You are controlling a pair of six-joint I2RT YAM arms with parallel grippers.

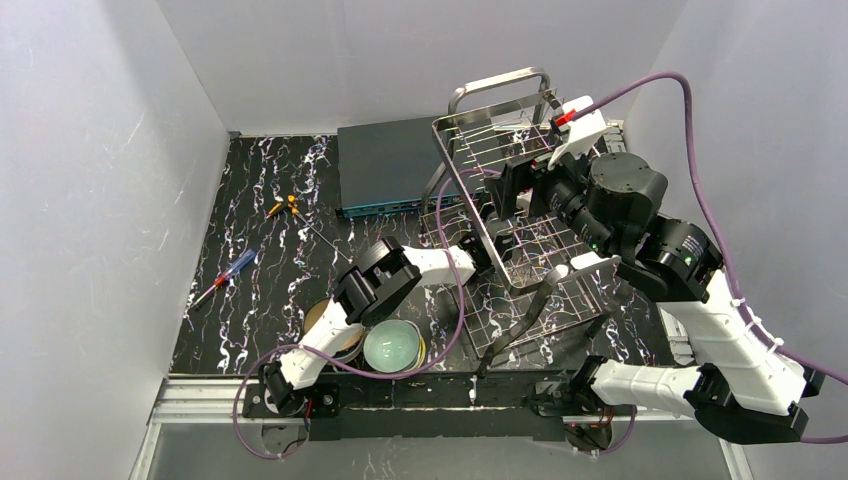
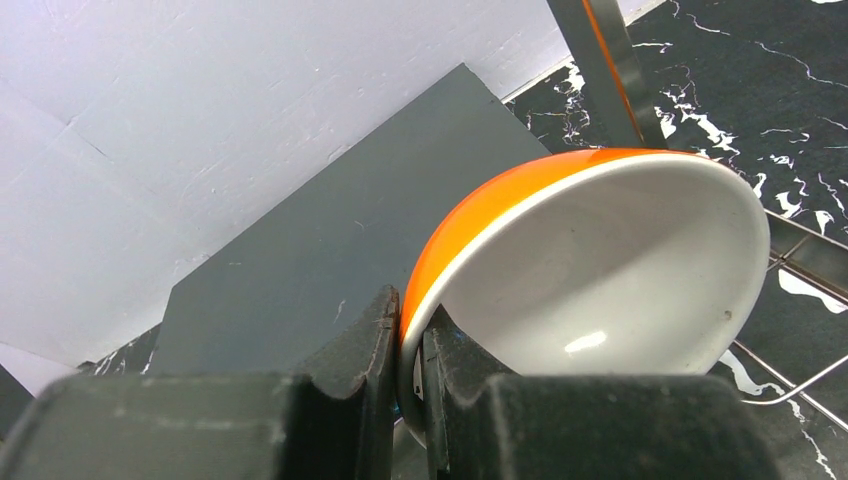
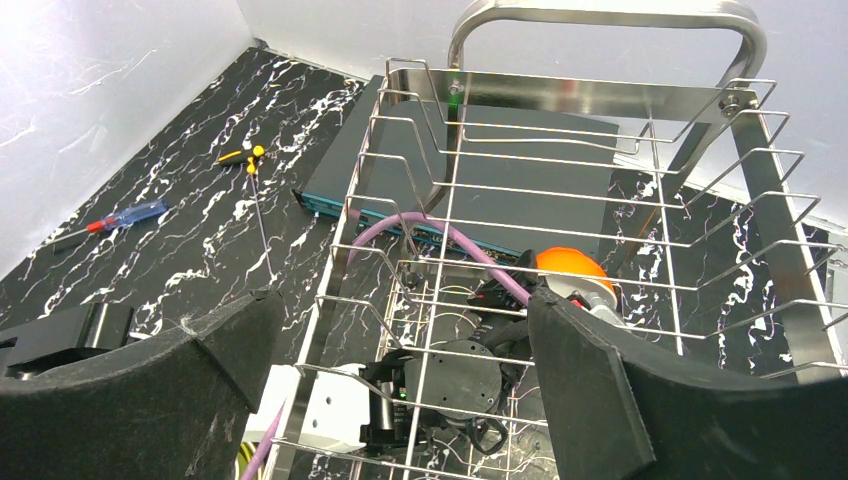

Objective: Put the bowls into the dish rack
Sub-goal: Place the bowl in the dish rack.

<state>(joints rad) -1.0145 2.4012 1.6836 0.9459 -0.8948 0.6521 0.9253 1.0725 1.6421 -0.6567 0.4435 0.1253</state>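
Observation:
My left gripper point(image 2: 412, 320) is shut on the rim of a bowl, white inside and orange outside point(image 2: 600, 270). It holds the bowl on edge, beside the steel bar of the dish rack point(image 2: 605, 60) and above its wires. The steel wire dish rack point(image 1: 500, 170) stands upright at the right, and the left gripper point(image 1: 487, 248) reaches under its upper tier. In the right wrist view the orange bowl point(image 3: 568, 268) shows through the rack wires point(image 3: 560, 95). My right gripper point(image 3: 400, 340) is open against the rack. A pale green bowl point(image 1: 392, 345) and a beige bowl point(image 1: 325, 325) sit at the front.
A flat dark-teal box point(image 1: 390, 165) lies behind the rack at the back. A red-and-blue screwdriver point(image 1: 225, 277) and a yellow-handled tool point(image 1: 283, 206) lie at the left of the black marble table. A purple cable point(image 1: 455, 300) loops from the left arm. White walls enclose the table.

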